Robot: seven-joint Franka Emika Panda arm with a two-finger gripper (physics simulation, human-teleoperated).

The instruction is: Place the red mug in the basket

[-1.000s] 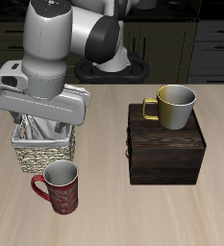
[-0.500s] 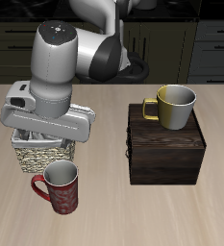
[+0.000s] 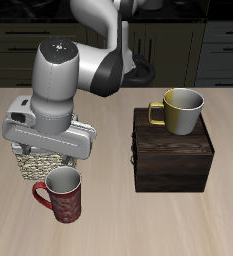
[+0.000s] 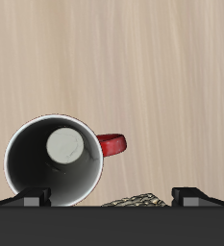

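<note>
Red mug before basket; yellow mug on box.

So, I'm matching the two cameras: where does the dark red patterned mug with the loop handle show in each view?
Exterior view: the dark red patterned mug stands upright near the table's front edge, just before the woven wicker basket.
Wrist view: the mug is seen from above, pale inside showing, handle sticking out sideways.
Shared landmark: the basket, beside the mug in both.

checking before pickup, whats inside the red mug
Nothing: the wrist view shows the red mug empty down to its pale bottom. The gripper above covers most of the basket.
</note>
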